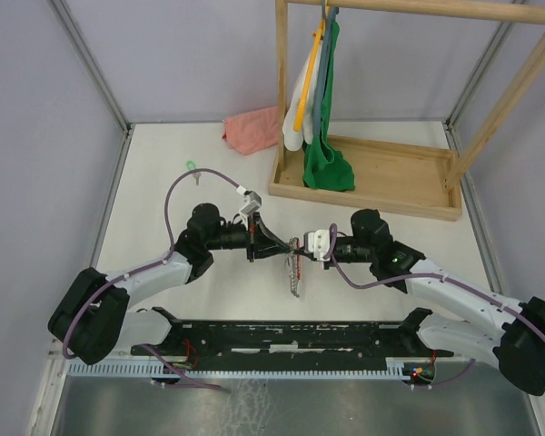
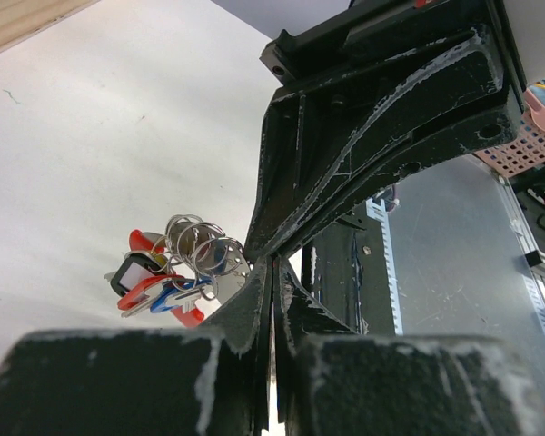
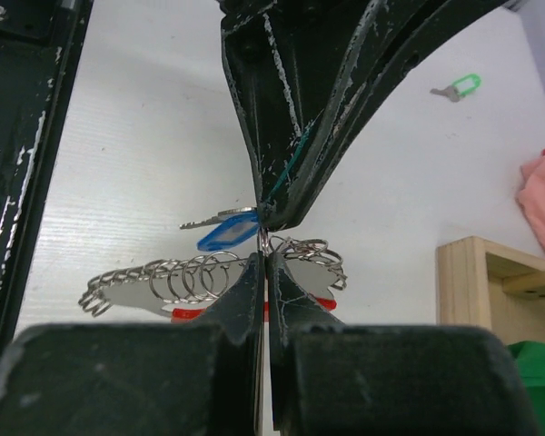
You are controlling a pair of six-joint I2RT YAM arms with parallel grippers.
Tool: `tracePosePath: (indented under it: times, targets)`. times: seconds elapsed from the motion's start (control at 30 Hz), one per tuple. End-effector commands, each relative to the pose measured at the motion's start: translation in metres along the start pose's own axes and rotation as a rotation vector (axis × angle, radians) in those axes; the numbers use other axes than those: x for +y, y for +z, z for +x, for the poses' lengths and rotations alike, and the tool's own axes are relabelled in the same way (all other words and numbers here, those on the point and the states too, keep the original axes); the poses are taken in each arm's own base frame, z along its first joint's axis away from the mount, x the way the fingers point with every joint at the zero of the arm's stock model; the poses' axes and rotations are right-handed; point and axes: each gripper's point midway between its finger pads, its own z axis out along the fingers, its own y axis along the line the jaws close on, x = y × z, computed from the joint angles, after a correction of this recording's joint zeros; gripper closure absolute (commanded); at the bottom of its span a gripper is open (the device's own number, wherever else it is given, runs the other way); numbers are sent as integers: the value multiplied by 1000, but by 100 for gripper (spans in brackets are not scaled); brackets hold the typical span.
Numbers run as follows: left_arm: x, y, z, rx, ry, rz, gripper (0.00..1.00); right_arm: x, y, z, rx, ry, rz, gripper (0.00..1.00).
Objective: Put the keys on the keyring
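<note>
My two grippers meet tip to tip above the table's middle. The right gripper (image 3: pixel 265 259) is shut on a ring of the keyring (image 3: pixel 200 277), whose silvery coils and red strap (image 3: pixel 186 313) spread to both sides. In the top view the keyring (image 1: pixel 295 275) hangs down from the pinch. The left gripper (image 2: pixel 274 272) is shut too, its tips clamped at the head end of the blue key (image 3: pixel 227 232), right against the held ring. The light green key (image 1: pixel 193 168) lies alone on the table at the far left, also seen as the green key (image 3: pixel 460 88).
A pink cloth (image 1: pixel 252 132) lies at the back. A wooden rack (image 1: pixel 372 177) with hanging white and green clothes (image 1: pixel 325 109) stands at the back right. Both arms' bases and a black rail (image 1: pixel 291 336) run along the near edge.
</note>
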Motion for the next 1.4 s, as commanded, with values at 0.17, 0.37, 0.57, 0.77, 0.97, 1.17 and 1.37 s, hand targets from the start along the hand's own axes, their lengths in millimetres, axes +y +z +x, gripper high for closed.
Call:
tracePosePath:
  times: [0.17, 0.37, 0.57, 0.77, 0.97, 1.17, 1.37]
  targets:
    - [3, -13, -17, -96, -85, -127, 97, -46, -27, -66, -280, -63, 283, 99]
    - [2, -16, -17, -163, -154, -143, 97, -48, -34, -83, -415, -33, 338, 99]
    - [3, -1, -12, -182, -198, -114, 97, -55, -34, -97, -545, 21, 373, 99]
    - [2, -1, -23, -218, -149, -116, 97, -48, -18, -64, -424, 68, 340, 99]
    - [6, -5, -26, -181, -59, -176, 97, -28, -6, -21, -216, 98, 243, 94]
    - [3, -1, -19, -144, -46, -133, 97, -11, 3, -2, -136, 123, 138, 87]
    - [1, 6, -14, -116, -33, -105, 97, -5, 12, 8, -109, 142, 88, 82]
